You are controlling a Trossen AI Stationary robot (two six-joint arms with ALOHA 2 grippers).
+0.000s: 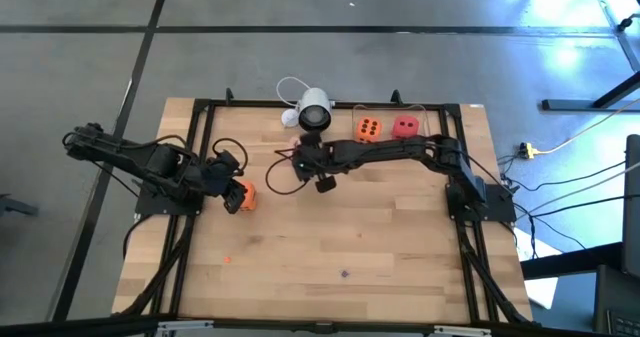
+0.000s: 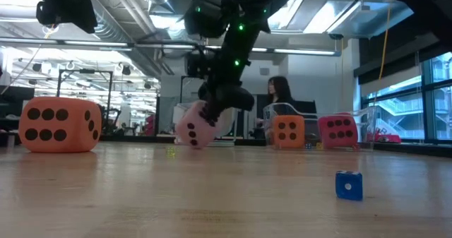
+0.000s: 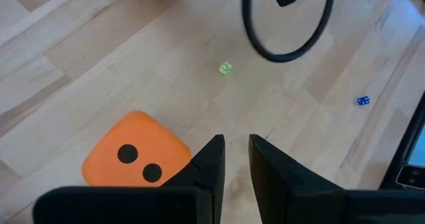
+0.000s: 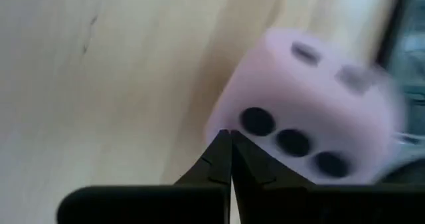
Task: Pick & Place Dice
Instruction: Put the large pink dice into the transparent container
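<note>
Touching pink die (image 4: 312,108) — right gripper (image 4: 230,139), fingers together, clear container visible.

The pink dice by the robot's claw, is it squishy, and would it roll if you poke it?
Probably squishy: the pink dice has rounded, foam-like corners. It likely tumbles easily, since it sits tilted beside the shut right gripper. It looks light for its size.

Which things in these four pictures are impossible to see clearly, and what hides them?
- Soft pink cube die: in the high view hidden almost wholly under the right arm; in the right wrist view blurred, its far side cut off.
- Right hand: fingers shut, tips at the pink die; contact unclear.
- Tiny green die: too small to read the dots.
- Soft orange cube die by the left hand: partly covered by that hand.
</note>
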